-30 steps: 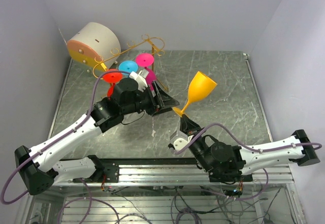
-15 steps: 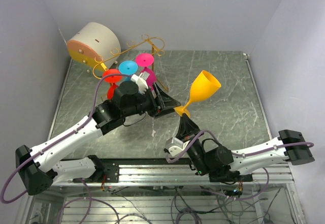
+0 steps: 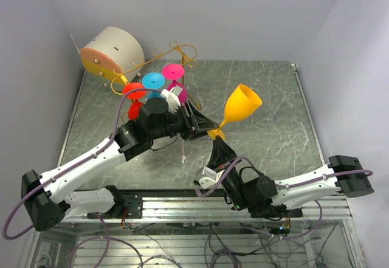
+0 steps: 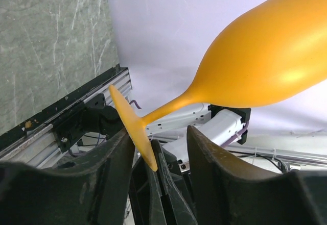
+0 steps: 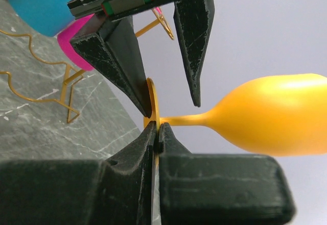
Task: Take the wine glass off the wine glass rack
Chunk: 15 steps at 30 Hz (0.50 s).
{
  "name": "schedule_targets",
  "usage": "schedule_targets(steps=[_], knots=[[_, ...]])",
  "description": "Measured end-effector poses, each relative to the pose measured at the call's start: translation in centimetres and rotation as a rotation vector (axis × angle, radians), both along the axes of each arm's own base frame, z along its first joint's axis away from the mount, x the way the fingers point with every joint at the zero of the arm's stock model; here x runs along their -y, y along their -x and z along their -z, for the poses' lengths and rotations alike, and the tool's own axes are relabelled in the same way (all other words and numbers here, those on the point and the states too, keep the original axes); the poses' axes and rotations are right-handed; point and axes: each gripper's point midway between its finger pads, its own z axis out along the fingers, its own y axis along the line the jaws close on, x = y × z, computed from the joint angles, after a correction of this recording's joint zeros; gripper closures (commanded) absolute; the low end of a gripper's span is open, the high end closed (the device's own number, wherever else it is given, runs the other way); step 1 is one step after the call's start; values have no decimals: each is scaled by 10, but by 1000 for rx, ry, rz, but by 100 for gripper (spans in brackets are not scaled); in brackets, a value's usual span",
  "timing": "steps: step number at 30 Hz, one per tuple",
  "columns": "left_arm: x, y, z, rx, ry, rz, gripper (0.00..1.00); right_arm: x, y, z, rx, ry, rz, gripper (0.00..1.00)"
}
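Observation:
An orange wine glass (image 3: pixel 242 104) is held in the air, off the gold wire rack (image 3: pixel 176 52), bowl pointing up and right. My right gripper (image 3: pixel 217 148) is shut on the rim of its foot (image 5: pixel 152 102); the bowl (image 5: pixel 276 115) lies to the right in the right wrist view. My left gripper (image 3: pixel 205 124) is open with its fingers (image 5: pixel 117 67) either side of the same foot (image 4: pixel 132 128). In the left wrist view the left gripper (image 4: pixel 158 156) frames the foot, with the bowl (image 4: pixel 265 61) above. Red (image 3: pixel 134 90), blue (image 3: pixel 154 81) and pink (image 3: pixel 173 72) glasses hang on the rack.
A cream drum with an orange face (image 3: pixel 111 50) stands at the back left by the rack. The rack's wire base (image 5: pixel 66 102) sits on the grey marbled table (image 3: pixel 267 128). White walls close in the sides and back.
My left gripper has edged a little right towards the orange glass's foot. My right arm's elbow has moved a little left, and the glass has shifted only slightly.

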Motion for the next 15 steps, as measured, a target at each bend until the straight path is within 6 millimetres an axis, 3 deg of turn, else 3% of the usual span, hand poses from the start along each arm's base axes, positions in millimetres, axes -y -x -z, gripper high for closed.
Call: schedule_targets(steps=[5,6,11,13,15], knots=[[2,0,10,-12,-10,2,90,0,0,0,-12,-3,-4,100],[2,0,12,-18,-9,3,93,1,0,0,-18,-8,-1,100],[5,0,11,-16,21,6,93,2,-1,4,-21,29,15,100],[6,-1,12,-13,33,4,93,4,-1,5,-21,38,23,92],[6,-1,12,-8,43,4,93,6,-2,6,-24,42,34,79]])
